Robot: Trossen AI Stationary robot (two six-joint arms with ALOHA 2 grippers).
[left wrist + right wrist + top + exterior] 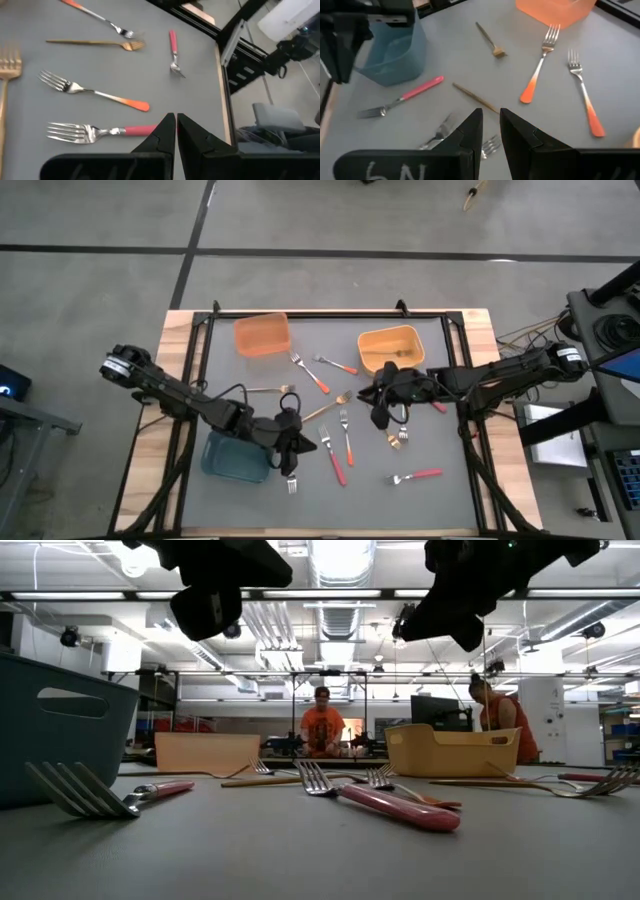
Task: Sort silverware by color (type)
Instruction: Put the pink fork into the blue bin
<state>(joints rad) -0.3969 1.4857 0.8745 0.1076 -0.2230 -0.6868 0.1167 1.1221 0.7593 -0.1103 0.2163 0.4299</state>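
At the left, the left claw [290,448] is hovering fully closed and empty beside the teal bin [232,457], over a pink-handled fork [95,131] lying on the bench [250,410]. To take it well, the claw probably needs opening wide, then dropping squarely across the thin handle, since a flat, slick fork can easily skid on the smooth grey mat. Farther right, slim forks [338,442] are lying scattered mid-bench: glossy red and orange plastic handles, some plain gold metal, all with fine tines. The right claw [382,412] is hanging slightly parted near the yellow bin [390,345]; nothing is showing between its fingers. The orange bin [262,334] is sitting behind, translucent and box-shaped.
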